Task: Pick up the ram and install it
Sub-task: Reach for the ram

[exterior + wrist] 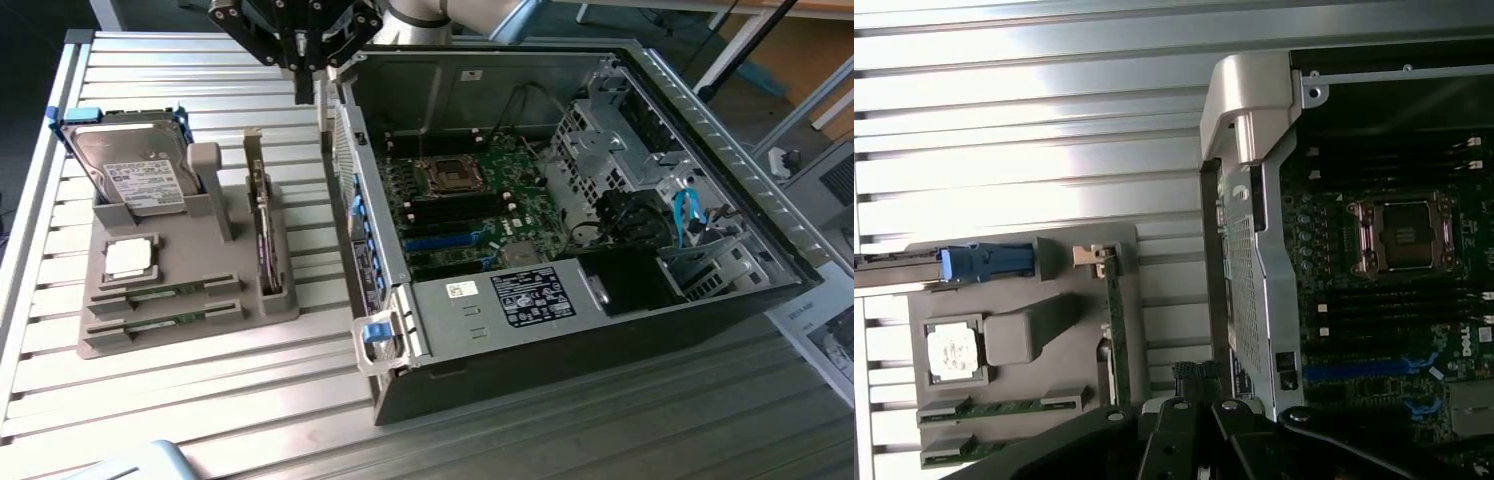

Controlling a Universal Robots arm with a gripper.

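Your gripper [306,90] hangs pinched closed, with nothing seen between its fingers, just over the case [601,340] wall on the exterior view's left. The ram [167,292], one of two sticks, stands on its long edge in the grey holder [187,335] beside the case, well apart from your gripper.

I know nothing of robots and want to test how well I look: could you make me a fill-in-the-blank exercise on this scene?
1. The gray holder carries ___ ram sticks.
2. The hard drive stands on the exterior view's ___ of the computer case.
3. The gripper, up above the table, is ___.
Missing words: two; left; shut.
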